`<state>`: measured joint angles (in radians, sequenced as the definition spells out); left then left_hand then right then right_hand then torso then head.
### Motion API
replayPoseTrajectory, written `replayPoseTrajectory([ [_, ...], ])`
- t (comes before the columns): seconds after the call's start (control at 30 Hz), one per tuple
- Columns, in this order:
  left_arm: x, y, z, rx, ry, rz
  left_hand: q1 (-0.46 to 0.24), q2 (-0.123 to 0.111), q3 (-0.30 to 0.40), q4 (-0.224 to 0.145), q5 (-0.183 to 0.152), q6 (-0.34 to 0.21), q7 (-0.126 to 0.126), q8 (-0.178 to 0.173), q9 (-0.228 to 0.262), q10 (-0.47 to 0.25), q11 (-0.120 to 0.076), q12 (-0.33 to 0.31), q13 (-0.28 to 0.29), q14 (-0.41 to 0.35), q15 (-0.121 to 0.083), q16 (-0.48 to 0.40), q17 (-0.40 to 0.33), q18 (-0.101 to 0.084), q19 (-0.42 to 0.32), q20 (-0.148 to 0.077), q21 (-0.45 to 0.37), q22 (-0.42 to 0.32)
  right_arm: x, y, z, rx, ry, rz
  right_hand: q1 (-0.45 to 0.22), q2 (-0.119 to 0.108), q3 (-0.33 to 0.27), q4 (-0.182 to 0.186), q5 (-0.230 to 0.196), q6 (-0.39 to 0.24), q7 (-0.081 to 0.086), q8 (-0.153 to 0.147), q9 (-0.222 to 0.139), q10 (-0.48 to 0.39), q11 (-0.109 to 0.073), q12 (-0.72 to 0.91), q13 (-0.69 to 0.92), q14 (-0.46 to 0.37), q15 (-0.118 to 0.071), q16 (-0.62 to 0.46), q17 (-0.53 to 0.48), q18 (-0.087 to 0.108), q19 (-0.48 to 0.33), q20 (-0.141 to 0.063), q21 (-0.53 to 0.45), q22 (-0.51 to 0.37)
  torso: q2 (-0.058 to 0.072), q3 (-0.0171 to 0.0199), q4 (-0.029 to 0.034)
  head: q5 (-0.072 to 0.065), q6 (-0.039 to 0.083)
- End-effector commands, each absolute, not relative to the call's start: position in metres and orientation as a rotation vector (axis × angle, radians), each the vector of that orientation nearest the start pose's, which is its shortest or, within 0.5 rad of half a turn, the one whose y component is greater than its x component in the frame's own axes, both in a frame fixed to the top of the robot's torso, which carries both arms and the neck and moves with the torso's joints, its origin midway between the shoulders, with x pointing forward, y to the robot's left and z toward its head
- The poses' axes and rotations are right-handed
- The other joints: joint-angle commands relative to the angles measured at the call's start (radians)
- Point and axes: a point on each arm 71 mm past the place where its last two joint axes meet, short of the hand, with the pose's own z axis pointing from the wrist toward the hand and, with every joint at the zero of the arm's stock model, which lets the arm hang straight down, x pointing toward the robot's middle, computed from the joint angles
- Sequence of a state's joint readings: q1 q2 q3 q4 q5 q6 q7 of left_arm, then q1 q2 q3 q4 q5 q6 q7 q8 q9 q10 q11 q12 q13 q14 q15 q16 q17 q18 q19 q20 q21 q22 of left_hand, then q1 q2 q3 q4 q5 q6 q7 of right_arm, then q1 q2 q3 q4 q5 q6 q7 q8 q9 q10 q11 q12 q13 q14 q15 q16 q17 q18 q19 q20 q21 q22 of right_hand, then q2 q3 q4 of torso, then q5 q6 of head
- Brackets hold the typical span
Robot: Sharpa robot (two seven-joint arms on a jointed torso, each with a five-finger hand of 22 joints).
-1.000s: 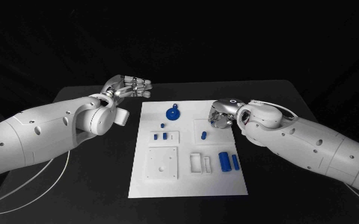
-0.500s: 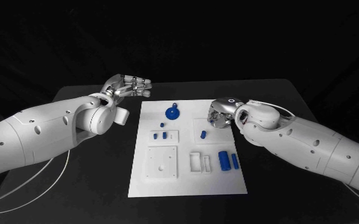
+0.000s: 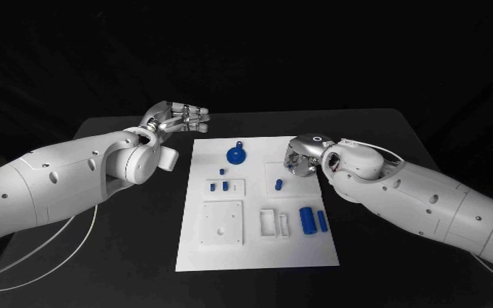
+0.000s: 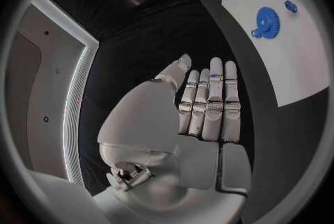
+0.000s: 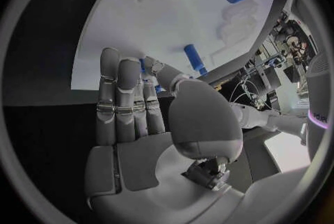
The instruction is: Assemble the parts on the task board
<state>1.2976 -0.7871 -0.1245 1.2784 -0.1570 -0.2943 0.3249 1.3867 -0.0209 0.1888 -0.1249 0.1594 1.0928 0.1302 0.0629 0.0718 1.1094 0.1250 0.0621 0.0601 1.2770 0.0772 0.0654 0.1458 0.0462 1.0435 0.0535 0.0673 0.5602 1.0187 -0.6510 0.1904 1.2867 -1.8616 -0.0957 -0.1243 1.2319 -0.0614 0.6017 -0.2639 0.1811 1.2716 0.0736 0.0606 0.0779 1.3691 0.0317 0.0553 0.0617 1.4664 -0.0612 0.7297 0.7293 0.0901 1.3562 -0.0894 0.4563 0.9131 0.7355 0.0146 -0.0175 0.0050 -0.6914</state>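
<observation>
The white task board (image 3: 257, 247) lies in the middle of the table. A blue gear (image 3: 237, 155) sits near its far end, also in the left wrist view (image 4: 266, 22). Small blue pegs (image 3: 220, 187) stand left of centre, one peg (image 3: 281, 185) to their right. A thick blue cylinder (image 3: 307, 221) and a thinner one (image 3: 323, 222) lie near the right edge. My right hand (image 3: 299, 161) hovers over the board's far right part, fingers closed and holding a small blue part. My left hand (image 3: 181, 117) is off the far left corner, fingers straight and empty (image 4: 209, 104).
The board has moulded white recesses, a square plate (image 3: 222, 224) at the near left and narrow slots (image 3: 274, 224) beside it. Bare black table (image 3: 134, 237) lies on both sides of the board. A thin white cable (image 3: 62, 240) loops under my left arm.
My right hand has stayed where it was. The left hand and the parts have not moved.
</observation>
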Motion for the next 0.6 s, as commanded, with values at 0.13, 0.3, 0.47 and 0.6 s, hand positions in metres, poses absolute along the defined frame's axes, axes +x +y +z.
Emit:
replayPoseTrajectory([
  [0.13,0.539,0.255,-0.170,-0.923,1.451,-1.313,-0.004,0.010,-0.003,-0.005,0.007,-0.004,0.002,0.001,0.000,-0.007,0.001,-0.004,0.000,-0.002,-0.001,-0.003,0.000,0.011,0.003,0.002,0.004,-0.002,0.515,-0.167,-0.214,-0.377,1.663,0.482,0.000,-0.008,0.008,0.000,0.008,0.009,-0.001,0.004,0.001,0.023,-0.016,0.004,0.002,-0.007,-0.010,0.009,-0.002,0.015,0.007,-0.005,0.004,0.006,-0.001,0.0000,-0.0003,0.001,0.000],
  [0.3,0.539,0.255,-0.170,-0.923,1.450,-1.311,-0.004,0.010,-0.003,-0.005,0.007,-0.004,0.002,0.001,0.000,-0.007,0.001,-0.004,0.000,-0.002,-0.001,-0.003,0.000,0.011,0.003,0.002,0.004,-0.002,0.515,-0.167,-0.206,-0.361,1.648,0.505,-0.001,-0.009,0.011,0.000,0.010,0.010,-0.001,0.004,0.003,0.024,-0.017,0.004,0.002,-0.008,-0.011,0.013,-0.006,0.013,0.010,-0.006,0.002,0.020,-0.001,0.0004,-0.0010,0.002,0.000],
  [0.47,0.539,0.256,-0.170,-0.924,1.452,-1.311,-0.004,0.011,-0.002,-0.006,0.009,-0.005,0.001,0.001,0.000,-0.009,0.002,-0.004,0.000,-0.002,-0.001,-0.003,0.000,0.011,0.004,0.002,0.004,-0.004,0.515,-0.168,-0.198,-0.346,1.644,0.525,-0.003,-0.010,0.012,0.001,0.015,0.009,-0.001,0.004,0.003,0.024,-0.017,0.004,0.002,-0.009,-0.011,0.014,-0.007,0.012,0.010,-0.006,0.001,0.025,-0.001,-0.0001,-0.0014,0.001,0.001],
  [0.6,0.539,0.257,-0.170,-0.924,1.450,-1.309,-0.006,0.011,-0.003,-0.006,0.010,-0.005,0.002,0.001,0.000,-0.011,0.002,-0.004,0.000,-0.003,0.000,-0.003,-0.001,0.011,0.004,0.003,0.004,-0.005,0.515,-0.168,-0.190,-0.331,1.641,0.547,-0.004,-0.011,0.013,0.001,0.022,0.010,-0.001,0.004,0.004,0.024,-0.017,0.004,0.002,-0.009,-0.011,0.016,-0.009,0.012,0.010,-0.006,-0.002,0.033,-0.001,0.0000,-0.0011,0.003,0.003],
])
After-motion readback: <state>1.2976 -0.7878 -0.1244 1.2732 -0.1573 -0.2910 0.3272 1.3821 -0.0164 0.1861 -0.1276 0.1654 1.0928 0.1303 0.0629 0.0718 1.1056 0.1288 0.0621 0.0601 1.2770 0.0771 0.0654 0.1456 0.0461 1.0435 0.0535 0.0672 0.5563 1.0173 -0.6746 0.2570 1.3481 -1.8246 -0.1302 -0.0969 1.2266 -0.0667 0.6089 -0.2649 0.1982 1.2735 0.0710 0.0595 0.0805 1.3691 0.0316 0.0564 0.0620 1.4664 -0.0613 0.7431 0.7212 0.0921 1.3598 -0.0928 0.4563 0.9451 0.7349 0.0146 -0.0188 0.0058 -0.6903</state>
